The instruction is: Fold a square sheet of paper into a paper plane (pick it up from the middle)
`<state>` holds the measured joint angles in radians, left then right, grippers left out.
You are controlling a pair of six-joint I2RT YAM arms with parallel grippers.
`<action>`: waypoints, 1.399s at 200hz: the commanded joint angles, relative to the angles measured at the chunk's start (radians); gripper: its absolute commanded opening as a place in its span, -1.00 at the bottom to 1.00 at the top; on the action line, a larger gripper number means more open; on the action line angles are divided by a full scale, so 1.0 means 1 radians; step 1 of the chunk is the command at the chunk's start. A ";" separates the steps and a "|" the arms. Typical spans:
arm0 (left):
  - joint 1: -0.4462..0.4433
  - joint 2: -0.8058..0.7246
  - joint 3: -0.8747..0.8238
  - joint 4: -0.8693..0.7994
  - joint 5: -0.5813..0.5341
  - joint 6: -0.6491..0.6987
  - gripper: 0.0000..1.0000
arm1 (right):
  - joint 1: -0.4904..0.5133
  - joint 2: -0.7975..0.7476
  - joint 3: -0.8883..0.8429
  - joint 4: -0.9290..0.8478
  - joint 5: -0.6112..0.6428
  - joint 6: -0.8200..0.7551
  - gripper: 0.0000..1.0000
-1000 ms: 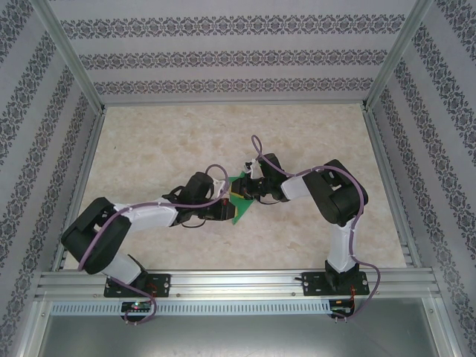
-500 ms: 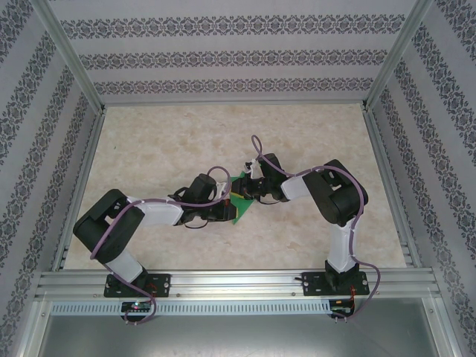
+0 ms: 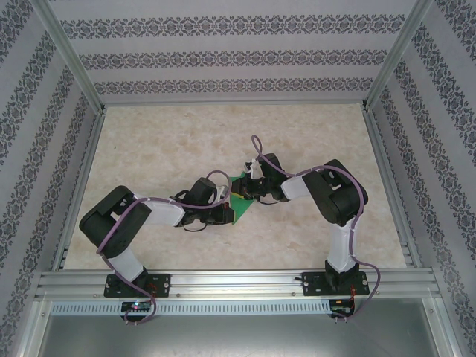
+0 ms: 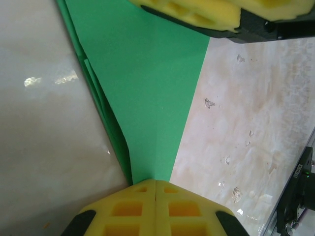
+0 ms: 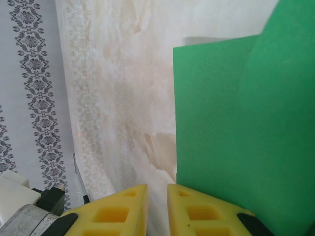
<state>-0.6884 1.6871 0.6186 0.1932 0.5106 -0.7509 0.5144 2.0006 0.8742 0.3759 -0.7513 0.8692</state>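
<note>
Sheet of paper (image 3: 240,202): bright green, partly folded. It lies on the desk (image 3: 163,149) near the middle, between the 2 end effectors.
Sheet outline, top view: an angular shape with 1 corner pointing toward the near edge of the desk.
Sheet detail, left wrist view: the green surface narrows toward the pads. Layered edges show along its left side.
Left end effector (image 3: 225,214): pads together, with only a thin seam between them. Their tips meet the narrow end of the sheet. No green is visible in the seam, so it cannot be confirmed that paper is held between the pads.
Right end effector (image 3: 250,190): jaws slightly apart, with bare desk visible through the narrow gap. The sheet's straight left edge runs down to the right-hand pad (image 5: 206,211), and the green surface extends to the right of it.
Relation of end effectors: close together over the sheet, left on the near-left side, right on the far side.
Arms: both reach inward from their bases on the rail (image 3: 238,281).
Desk surface: pale and marbled, with glossy highlights.
</note>
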 commanded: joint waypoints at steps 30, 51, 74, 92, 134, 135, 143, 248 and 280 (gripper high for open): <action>-0.029 0.015 -0.048 -0.137 0.071 0.016 -1.00 | -0.004 0.090 -0.051 -0.155 0.116 -0.029 -0.62; -0.041 -0.014 -0.056 -0.130 0.095 0.029 -1.00 | -0.004 0.094 -0.049 -0.155 0.118 -0.027 -0.61; -0.043 -0.102 -0.060 -0.134 0.067 0.040 -1.00 | -0.002 0.094 -0.052 -0.151 0.116 -0.027 -0.61; -0.043 -0.178 -0.034 -0.172 0.002 0.048 -1.00 | -0.001 0.095 -0.051 -0.151 0.115 -0.027 -0.61; -0.024 -0.166 0.058 -0.130 -0.072 0.017 -1.00 | 0.001 0.101 -0.054 -0.143 0.116 -0.023 -0.62; -0.023 -0.164 0.061 -0.128 -0.074 0.016 -1.00 | 0.001 0.101 -0.055 -0.142 0.116 -0.022 -0.62; -0.021 -0.141 0.084 -0.122 -0.083 0.016 -1.00 | 0.001 0.101 -0.055 -0.139 0.116 -0.020 -0.62; -0.020 0.030 0.069 -0.109 -0.142 0.040 -1.00 | 0.000 0.085 -0.043 -0.132 0.095 -0.008 -0.61; -0.025 0.046 0.022 -0.133 -0.167 0.041 -1.00 | -0.006 0.033 -0.010 -0.152 0.077 -0.001 -0.61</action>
<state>-0.7200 1.7027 0.6979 0.0986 0.3923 -0.7307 0.5144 2.0052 0.8776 0.3843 -0.7692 0.8768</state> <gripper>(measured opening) 0.063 0.194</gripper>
